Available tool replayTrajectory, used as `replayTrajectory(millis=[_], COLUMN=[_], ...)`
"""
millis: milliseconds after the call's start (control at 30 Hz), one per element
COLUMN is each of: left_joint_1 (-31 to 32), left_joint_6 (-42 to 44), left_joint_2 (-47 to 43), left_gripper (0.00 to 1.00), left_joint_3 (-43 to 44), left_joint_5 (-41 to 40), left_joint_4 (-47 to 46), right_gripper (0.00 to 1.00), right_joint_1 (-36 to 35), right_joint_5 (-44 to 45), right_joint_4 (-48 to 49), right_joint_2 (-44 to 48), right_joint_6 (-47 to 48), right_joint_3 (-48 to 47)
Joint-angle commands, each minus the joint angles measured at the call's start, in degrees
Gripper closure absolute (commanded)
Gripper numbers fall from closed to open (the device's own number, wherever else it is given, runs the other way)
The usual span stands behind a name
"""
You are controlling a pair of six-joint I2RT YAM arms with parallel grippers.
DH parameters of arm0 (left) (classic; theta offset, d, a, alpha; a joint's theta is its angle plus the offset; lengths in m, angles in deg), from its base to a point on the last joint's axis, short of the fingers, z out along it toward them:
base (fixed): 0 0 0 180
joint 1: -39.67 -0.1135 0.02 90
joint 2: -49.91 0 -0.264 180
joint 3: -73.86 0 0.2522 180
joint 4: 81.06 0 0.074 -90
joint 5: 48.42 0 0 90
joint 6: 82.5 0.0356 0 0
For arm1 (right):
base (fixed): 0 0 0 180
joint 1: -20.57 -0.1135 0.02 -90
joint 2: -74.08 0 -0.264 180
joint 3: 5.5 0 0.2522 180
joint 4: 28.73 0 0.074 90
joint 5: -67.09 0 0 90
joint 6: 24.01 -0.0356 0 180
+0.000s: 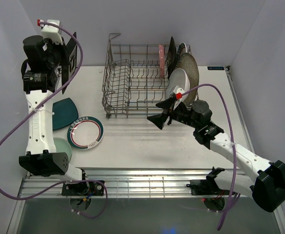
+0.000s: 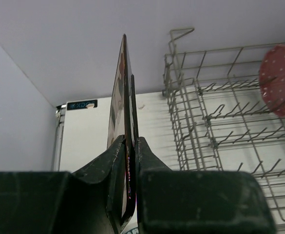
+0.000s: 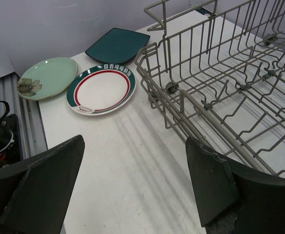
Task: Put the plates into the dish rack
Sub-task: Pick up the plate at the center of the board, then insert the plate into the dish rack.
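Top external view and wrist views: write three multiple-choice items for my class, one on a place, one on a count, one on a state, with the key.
1. Where in the dish rack do the loaded plates stand? A. Right end B. Left end C. Middle
2. How many plates lie on the table left of the rack? A. One B. Three C. Five
3. How is the left gripper? A. Open, empty B. Shut on a dark plate held on edge C. On the table
Key: 1 A, they cluster at its right end. 2 B, a teal square plate, a teal-rimmed round plate and a pale green plate. 3 B, it clamps the plate's edge.
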Motion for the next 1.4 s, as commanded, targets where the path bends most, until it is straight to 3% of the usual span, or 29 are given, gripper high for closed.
replayTrajectory(millis=[0, 567, 933, 1367], left_joint_1=[3.6, 19.4, 27.8, 31.8], left_joint_6=[-1.7, -0.9, 1.0, -3.1], left_joint_2=[-1.1, 5.5, 9.8, 17.4], left_gripper=[1.0, 1.0, 1.0, 1.0], left_joint_3=[8.8, 22.8, 25.1, 28.9], left_joint_5=[1.6, -9.2, -14.7, -14.9], left_joint_4=[-8.4, -8.7, -12.6, -19.3], right_gripper=[0.1, 0.1, 0.1, 0.1], right_joint_1=[-0.2, -0.2, -0.2, -0.2], right_joint_5=[1.4, 3.1, 5.7, 13.9], right_joint_4=[2.7, 4.1, 5.5, 7.8], right_joint_2=[1.8, 1.4, 1.0, 7.7], right_joint_6=[-0.3, -1.4, -2.9, -7.4], right_joint_3=[0.4, 0.8, 1.4, 5.4])
